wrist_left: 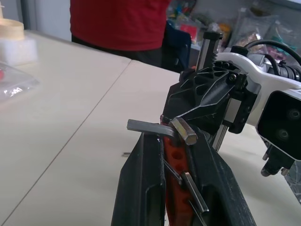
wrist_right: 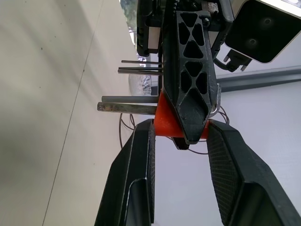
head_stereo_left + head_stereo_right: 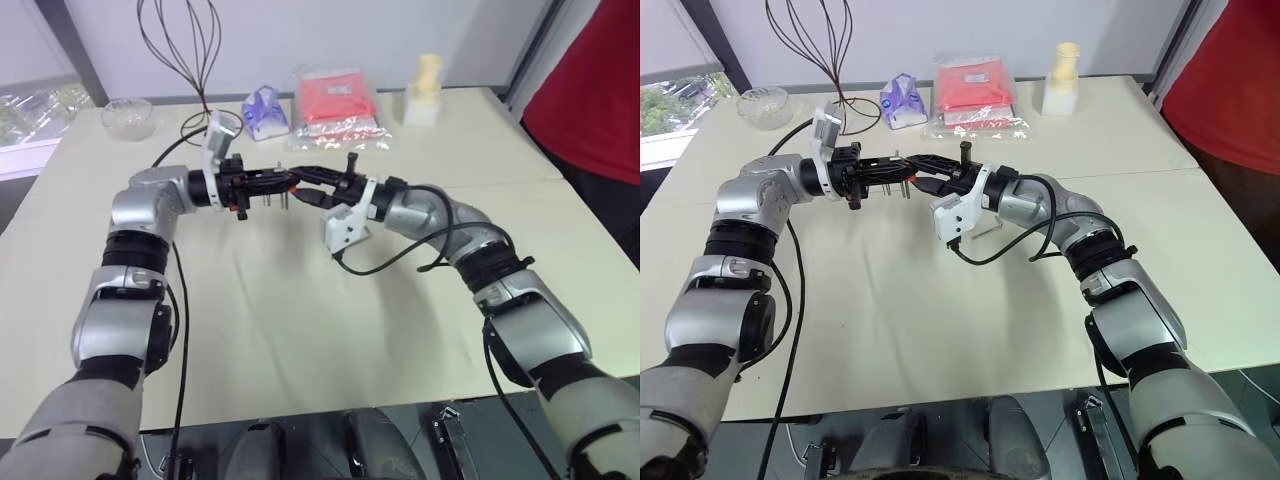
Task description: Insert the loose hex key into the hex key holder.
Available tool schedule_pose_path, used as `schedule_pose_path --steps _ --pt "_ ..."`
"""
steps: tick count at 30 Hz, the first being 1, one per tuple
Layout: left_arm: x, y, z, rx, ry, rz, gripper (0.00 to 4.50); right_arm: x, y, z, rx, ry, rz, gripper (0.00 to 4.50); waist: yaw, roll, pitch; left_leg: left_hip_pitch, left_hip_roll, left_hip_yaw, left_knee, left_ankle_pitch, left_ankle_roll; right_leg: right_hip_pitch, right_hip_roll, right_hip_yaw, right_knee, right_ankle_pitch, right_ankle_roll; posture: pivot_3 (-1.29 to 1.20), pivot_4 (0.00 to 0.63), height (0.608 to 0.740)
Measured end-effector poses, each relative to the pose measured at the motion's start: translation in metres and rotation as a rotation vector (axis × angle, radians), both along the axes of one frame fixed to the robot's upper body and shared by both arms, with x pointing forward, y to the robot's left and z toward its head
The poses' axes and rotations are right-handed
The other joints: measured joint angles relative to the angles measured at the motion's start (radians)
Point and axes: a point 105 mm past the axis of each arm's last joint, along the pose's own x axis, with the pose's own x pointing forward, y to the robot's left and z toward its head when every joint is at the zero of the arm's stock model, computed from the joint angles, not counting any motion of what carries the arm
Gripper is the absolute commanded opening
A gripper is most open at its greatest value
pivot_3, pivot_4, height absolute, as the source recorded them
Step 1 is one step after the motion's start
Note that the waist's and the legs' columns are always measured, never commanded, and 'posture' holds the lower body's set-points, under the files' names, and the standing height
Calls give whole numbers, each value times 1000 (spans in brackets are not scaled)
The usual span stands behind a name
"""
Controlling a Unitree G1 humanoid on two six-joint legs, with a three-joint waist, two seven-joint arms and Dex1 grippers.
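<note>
Above the middle of the table (image 3: pixel 300 330) my two grippers meet tip to tip. The hex key holder (image 2: pixel 164 120) is a small red-orange block with several thin dark keys sticking out sideways. My right gripper (image 2: pixel 181 125) is shut on one end of it. My left gripper (image 1: pixel 176 139) comes from the opposite side and is shut across the holder's (image 1: pixel 175 160) thin faces. A grey L-shaped hex key (image 1: pixel 183 132) lies at the holder's end between the left fingertips, its short arm pointing sideways. I cannot tell how deep it sits.
At the table's far edge lie a red packet (image 3: pixel 335 105), a purple-white bag (image 3: pixel 265 112), a glass bowl (image 3: pixel 128 117), a cream object on a white block (image 3: pixel 425 92) and a dark wire frame (image 3: pixel 190 45). A person in red (image 3: pixel 590 80) stands at the right.
</note>
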Motion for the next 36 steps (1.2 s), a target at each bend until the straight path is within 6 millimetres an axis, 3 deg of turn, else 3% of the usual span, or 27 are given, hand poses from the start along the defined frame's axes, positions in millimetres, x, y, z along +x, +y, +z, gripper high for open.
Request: schedule_pose_path --steps 2,9,15,18,20,23,25,28,32,36 --pt "0 0 0 2 -4 5 56 0 0 0 1 2 -1 965 0 0 0 0 0 0 0 0 0 0 0 0 0 0 0 0 150 740" --pt "3 11 -11 10 19 74 0 1 -3 -10 -3 70 -14 4467 -1 0 0 0 0 0 0 0 0 0 0 0 1 0 0 0 150 740" --pt "-3 11 -11 10 0 77 0 5 -14 -13 -43 79 -56 4467 3 0 0 0 0 0 1 0 0 0 -1 0 1 0 0 0 150 740" --pt "-7 15 -10 -2 -19 102 0 10 -39 -24 -53 162 -138 4467 5 0 0 0 0 0 1 0 0 1 -1 0 0 0 0 0 150 740" --pt "-9 19 -9 2 -38 127 0 19 -60 -32 26 334 -256 4467 4 0 0 0 2 -1 2 0 0 1 -1 0 0 0 0 0 150 740" --pt "-12 21 -7 -11 -66 156 0 31 -90 -39 235 723 -453 4467 4 0 0 0 3 -1 2 0 0 1 -1 0 1 0 0 0 150 740" --pt "-15 21 -9 -14 -78 174 0 31 -100 -36 412 970 -528 4467 3 0 -1 0 3 -2 2 0 0 1 -1 0 1 0 0 0 150 740" --pt "-17 13 -20 -41 -67 189 0 27 -108 -39 653 1292 -646 4467 8 1 -1 0 3 -3 2 0 0 1 -2 0 2 0 0 0 150 740" --pt "-18 5 -31 -75 -42 217 0 9 -105 -71 841 1714 -807 4467 23 1 -1 -1 2 -1 2 0 0 -1 -2 1 3 0 0 0 150 740" --pt "-19 2 -31 -84 -55 233 0 -2 -105 -83 907 1872 -940 4467 34 1 -1 -1 0 0 2 0 1 -2 -5 1 4 0 0 0 150 740"
